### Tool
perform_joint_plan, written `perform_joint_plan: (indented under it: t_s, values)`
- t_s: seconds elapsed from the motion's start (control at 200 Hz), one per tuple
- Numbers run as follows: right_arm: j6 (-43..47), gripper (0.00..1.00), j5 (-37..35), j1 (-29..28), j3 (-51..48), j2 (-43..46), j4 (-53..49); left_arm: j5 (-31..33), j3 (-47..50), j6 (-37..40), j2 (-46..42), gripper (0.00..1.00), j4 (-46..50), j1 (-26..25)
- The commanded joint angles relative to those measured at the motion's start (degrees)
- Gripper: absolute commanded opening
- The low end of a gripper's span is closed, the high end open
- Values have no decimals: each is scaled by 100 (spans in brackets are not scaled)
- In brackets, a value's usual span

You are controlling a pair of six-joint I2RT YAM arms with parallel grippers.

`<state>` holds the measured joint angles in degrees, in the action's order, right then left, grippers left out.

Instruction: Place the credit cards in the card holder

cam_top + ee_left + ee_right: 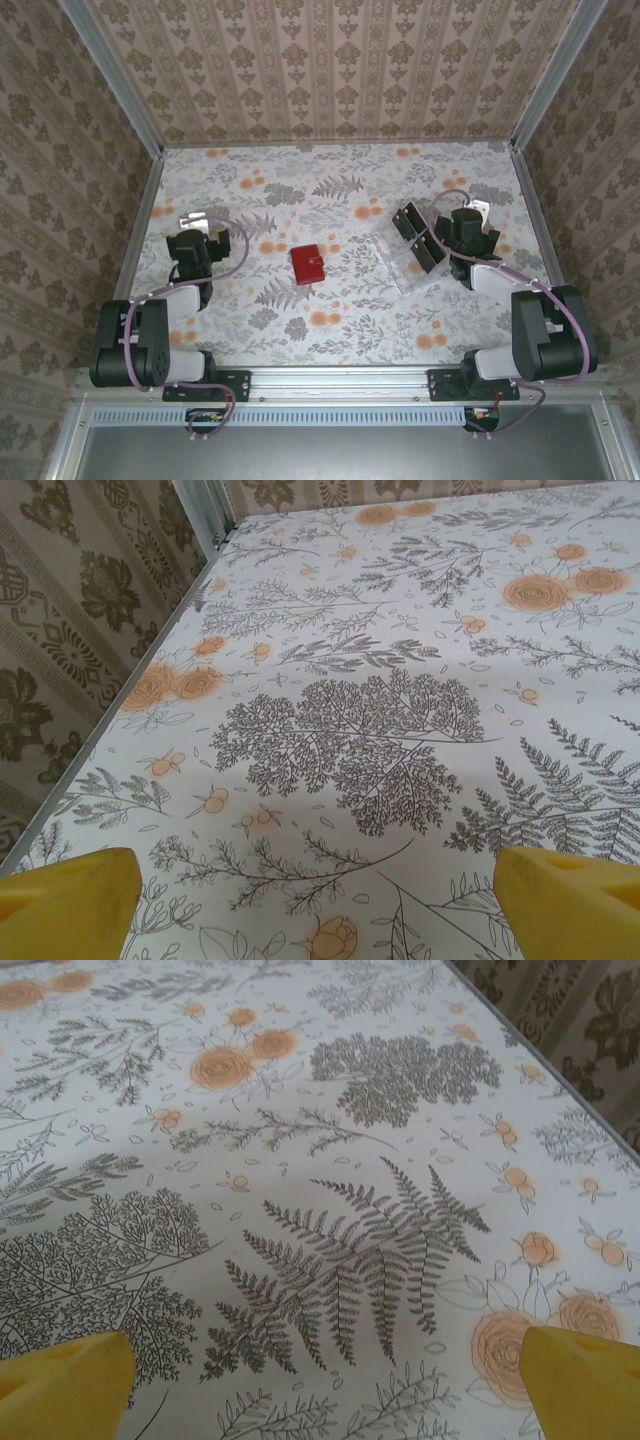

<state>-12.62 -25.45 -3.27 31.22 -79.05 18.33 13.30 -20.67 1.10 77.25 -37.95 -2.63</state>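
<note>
The bottom edge crops the left fingers (68,902) and right fingers (584,1378); we can count the credit cards (409,220), four.

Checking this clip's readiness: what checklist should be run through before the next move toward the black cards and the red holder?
1. Left tool open, nothing between its fingers: ok.
2. Right tool open and empty: ok.
3. Credit cards in sight, lying in the clear tray beside the right tool: ok.
4. Card holder lies alone mid-table, apart from the tray: ok.
5. Card holder open to receive cards: looks folded shut, not ok.
6. Cards loose enough in the tray to lift: cannot tell.
</note>
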Motion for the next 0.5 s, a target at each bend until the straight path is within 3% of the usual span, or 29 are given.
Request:
perform_joint_plan:
  t_s: [0.0, 0.115, 0.2, 0.32, 0.425, 0.495]
  values:
    - [444, 100, 139, 44, -173, -32, 1004, -456, 38, -70, 177, 100, -773, 177]
    - [552, 100, 370, 136, -356, -11, 1411, -581, 286, -148, 599, 100, -1684, 237]
    - [543, 100, 376, 189, -432, 75, 1412, -650, 211, -88, 667, 100, -1669, 235]
    - [525, 100, 229, 234, -366, 268, 785, -607, -90, -114, 114, 100, -670, 243]
    - [435, 100, 256, 314, -546, 420, 952, -445, -391, -47, -514, 100, 659, 230]
    - [405, 100, 385, 353, -617, 442, 1114, -409, -274, 49, -772, 100, 808, 241]
